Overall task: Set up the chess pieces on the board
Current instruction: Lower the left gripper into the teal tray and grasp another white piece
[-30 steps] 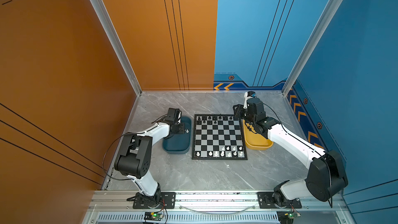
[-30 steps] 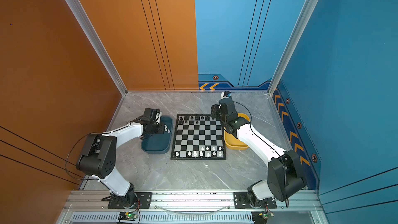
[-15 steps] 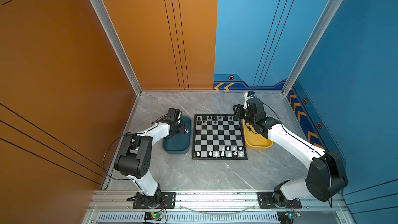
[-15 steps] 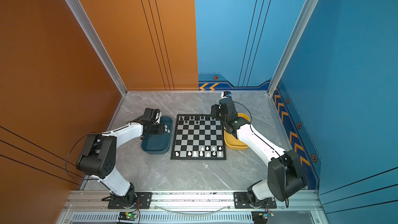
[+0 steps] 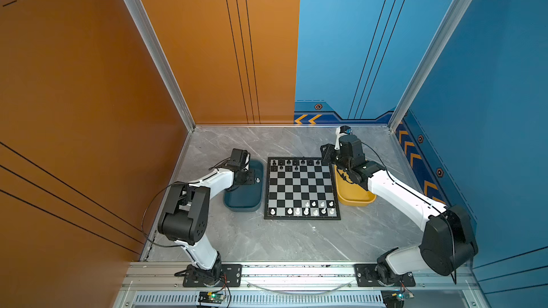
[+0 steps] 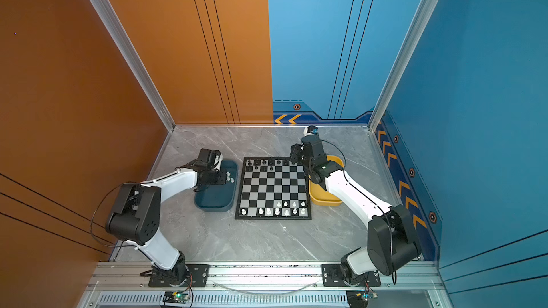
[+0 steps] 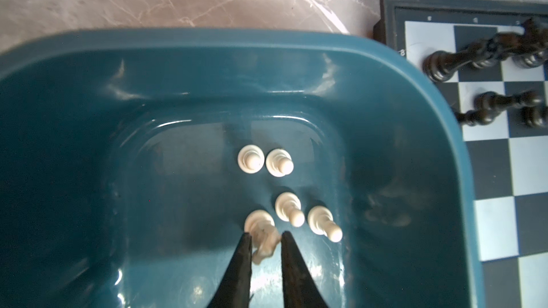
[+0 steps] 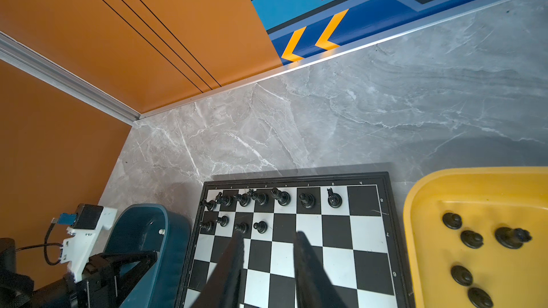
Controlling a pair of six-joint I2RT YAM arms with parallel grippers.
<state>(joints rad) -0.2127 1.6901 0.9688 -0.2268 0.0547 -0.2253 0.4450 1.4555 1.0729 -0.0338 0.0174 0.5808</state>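
White chess piece, low in the frame inside the teal tray, stands between the left gripper's closing fingers; a shallow hold could let it twist loose and topple the neighbouring white pawn.

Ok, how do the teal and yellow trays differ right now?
The teal tray sits left of the board and holds white pieces; the yellow tray sits right of it and holds black pieces. The left gripper is down in the teal tray, flanking one white piece; the right gripper hangs over the board, outside the yellow tray. Both are rounded, open trays.
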